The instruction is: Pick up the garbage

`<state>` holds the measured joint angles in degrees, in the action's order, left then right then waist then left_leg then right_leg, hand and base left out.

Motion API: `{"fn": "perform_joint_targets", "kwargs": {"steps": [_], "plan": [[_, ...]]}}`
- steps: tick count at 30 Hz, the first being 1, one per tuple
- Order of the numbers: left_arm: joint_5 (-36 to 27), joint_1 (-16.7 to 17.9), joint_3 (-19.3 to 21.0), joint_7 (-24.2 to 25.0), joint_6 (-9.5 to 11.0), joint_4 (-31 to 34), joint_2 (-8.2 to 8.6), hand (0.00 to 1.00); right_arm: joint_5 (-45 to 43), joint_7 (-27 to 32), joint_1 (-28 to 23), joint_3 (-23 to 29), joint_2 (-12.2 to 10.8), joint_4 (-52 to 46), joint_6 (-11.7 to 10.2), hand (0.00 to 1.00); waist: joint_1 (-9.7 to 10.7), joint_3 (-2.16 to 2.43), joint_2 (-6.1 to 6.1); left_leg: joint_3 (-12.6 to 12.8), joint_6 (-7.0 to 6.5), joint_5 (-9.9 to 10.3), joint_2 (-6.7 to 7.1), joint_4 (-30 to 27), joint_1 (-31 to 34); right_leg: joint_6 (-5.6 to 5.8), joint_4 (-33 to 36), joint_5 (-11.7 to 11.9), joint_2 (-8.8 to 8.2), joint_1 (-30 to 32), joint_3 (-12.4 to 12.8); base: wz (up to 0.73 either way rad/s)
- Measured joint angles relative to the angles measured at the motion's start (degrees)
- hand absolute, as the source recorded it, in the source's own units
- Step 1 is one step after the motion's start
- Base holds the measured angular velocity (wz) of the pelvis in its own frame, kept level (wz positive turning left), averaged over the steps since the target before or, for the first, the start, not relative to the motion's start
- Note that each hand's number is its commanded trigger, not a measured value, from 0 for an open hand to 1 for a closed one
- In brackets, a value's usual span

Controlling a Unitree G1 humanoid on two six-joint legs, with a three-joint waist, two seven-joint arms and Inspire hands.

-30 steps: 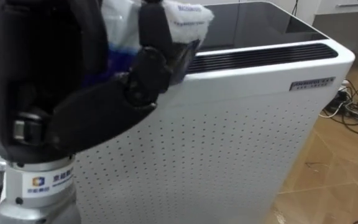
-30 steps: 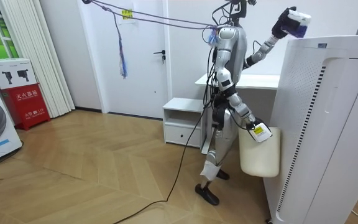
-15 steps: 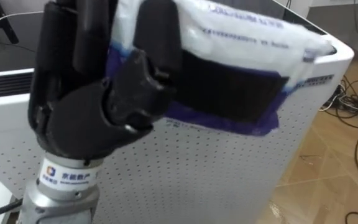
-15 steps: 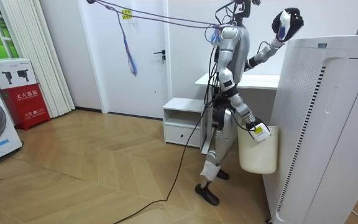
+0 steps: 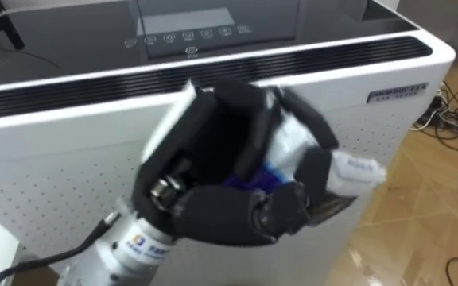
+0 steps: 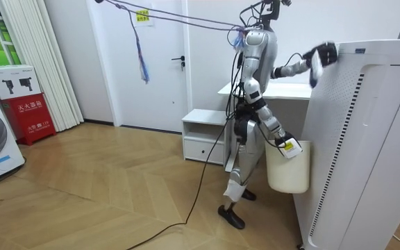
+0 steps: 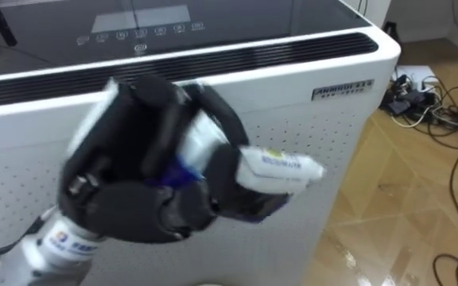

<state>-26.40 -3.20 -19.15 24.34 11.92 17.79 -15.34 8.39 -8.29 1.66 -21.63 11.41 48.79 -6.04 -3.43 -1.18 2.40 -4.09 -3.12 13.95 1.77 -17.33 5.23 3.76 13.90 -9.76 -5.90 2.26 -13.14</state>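
Note:
My left hand (image 5: 221, 199) is shut on the garbage, a crumpled white and blue packet (image 5: 293, 151) whose white end sticks out to the right (image 7: 281, 168). The hand hangs in front of the perforated side of a tall white air purifier (image 5: 372, 127), just under its top edge. In the room view I stand beside the purifier (image 6: 367, 139) with the left hand (image 6: 321, 55) raised against its upper corner. My right hand (image 6: 283, 141) is low at my side, and a cream waste bin (image 6: 288, 170) hangs at it, off the floor.
Dark cables (image 5: 456, 127) lie on the wooden floor to the right of the purifier. A white desk and a low white cabinet (image 6: 203, 135) stand behind me. A red box (image 6: 32, 114) and a washing machine are at the room view's left.
My left hand has come down from above the purifier's top to just in front of its side, still holding the packet. The bin and my stance are unchanged.

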Motion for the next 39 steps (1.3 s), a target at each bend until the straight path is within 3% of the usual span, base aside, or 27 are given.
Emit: {"fn": "perform_joint_targets", "kwargs": {"steps": [4,8,13,16,23,27,34,35,36,37,38,39], "plan": [[1.61,0.80,-1.28,1.16,-0.71,-7.69,-0.67,1.00,0.64,0.09,0.62,0.20,0.12,0.01,-0.01,1.00,-0.03,-0.07,0.43,-0.41,0.56,-1.27,-0.03,-0.10,3.36,-0.72,1.08,0.35,-0.07,3.54,-0.56,0.09],[9.38,1.08,-1.49,0.14,-0.89,-14.74,0.64,1.00,0.64,0.00,1.71,0.30,0.14,2.35,-0.24,1.00,0.19,-0.11,0.42,-0.67,1.10,-2.28,-0.17,-0.61,6.67,-1.39,1.96,0.57,-0.03,6.41,-1.50,0.13],[14.34,1.10,-1.62,-1.56,-0.81,-21.26,1.83,1.00,0.55,0.05,3.39,0.36,0.27,4.33,-0.24,1.00,0.21,-0.15,0.41,-0.78,1.27,-2.98,-0.22,-1.35,10.53,-1.90,2.91,0.89,-0.09,10.34,-1.51,0.02],[17.35,1.37,-1.67,-1.68,-0.81,-24.84,1.93,1.00,0.54,-0.03,3.66,0.38,0.48,4.22,-0.24,1.00,0.16,-0.40,-0.13,-0.62,1.41,-3.23,-0.13,-1.14,11.40,-1.93,3.54,0.89,-0.11,11.87,-1.31,-0.03],[20.82,1.44,-2.35,-1.68,-0.79,-32.74,3.24,1.00,0.55,-0.67,4.62,0.37,0.45,4.32,-0.28,1.00,0.51,-0.38,-0.88,-0.42,1.58,-3.50,-0.18,-2.03,13.99,-2.20,4.50,0.73,-0.20,14.45,-1.36,0.02],[21.70,1.44,-2.62,-1.54,-0.80,-35.05,3.25,1.00,0.56,-0.67,5.37,0.34,-0.07,4.33,-0.29,1.00,1.65,-0.51,-1.33,0.91,1.47,-3.62,-0.66,-2.56,15.41,-2.28,5.03,0.61,-0.45,15.67,-1.48,0.06],[21.65,1.54,-3.13,-1.03,-0.80,-35.27,2.93,1.00,0.54,-0.63,5.20,0.36,0.04,4.22,-0.30,1.00,1.84,-0.55,-1.57,0.91,1.40,-3.86,-0.48,-2.22,15.71,-2.34,5.35,0.58,-0.65,15.97,-1.33,0.00],[21.65,1.54,-3.25,-0.90,-0.80,-35.41,2.93,0.82,0.54,-0.64,5.20,0.35,0.02,4.22,-0.30,1.00,1.83,-0.54,-1.63,0.92,1.43,-3.89,-0.47,-2.23,15.72,-2.42,5.45,0.51,-0.66,16.02,-1.32,0.00],[21.65,1.54,-3.65,-0.78,-0.79,-35.61,2.99,0.53,0.57,-0.65,5.20,0.35,-0.01,4.22,-0.30,1.00,1.82,-0.52,-1.69,0.92,1.46,-3.95,-0.45,-2.20,15.72,-2.48,5.57,0.45,-0.69,16.12,-1.31,0.00],[21.65,1.54,-3.69,-0.51,-0.80,-35.89,2.98,0.17,0.57,-0.65,5.21,0.35,-0.02,4.22,-0.30,1.00,1.82,-0.51,-1.70,0.92,1.47,-3.98,-0.44,-2.18,15.72,-2.50,5.62,0.43,-0.71,16.16,-1.30,0.00],[21.65,1.53,-3.73,-0.08,-0.79,-36.54,3.19,0.00,0.58,-0.65,5.22,0.36,-0.05,4.22,-0.31,1.00,1.81,-0.50,-1.74,0.93,1.49,-4.07,-0.43,-2.12,15.71,-2.53,5.63,0.40,-0.73,16.20,-1.30,0.00],[21.65,1.53,-4.00,0.00,-0.80,-37.18,3.21,0.00,0.58,-0.64,5.23,0.36,-0.12,4.22,-0.31,1.00,1.82,-0.48,-1.83,0.93,1.52,-4.24,-0.40,-2.13,15.60,-2.55,5.63,0.39,-0.76,16.22,-1.30,0.00]]}}
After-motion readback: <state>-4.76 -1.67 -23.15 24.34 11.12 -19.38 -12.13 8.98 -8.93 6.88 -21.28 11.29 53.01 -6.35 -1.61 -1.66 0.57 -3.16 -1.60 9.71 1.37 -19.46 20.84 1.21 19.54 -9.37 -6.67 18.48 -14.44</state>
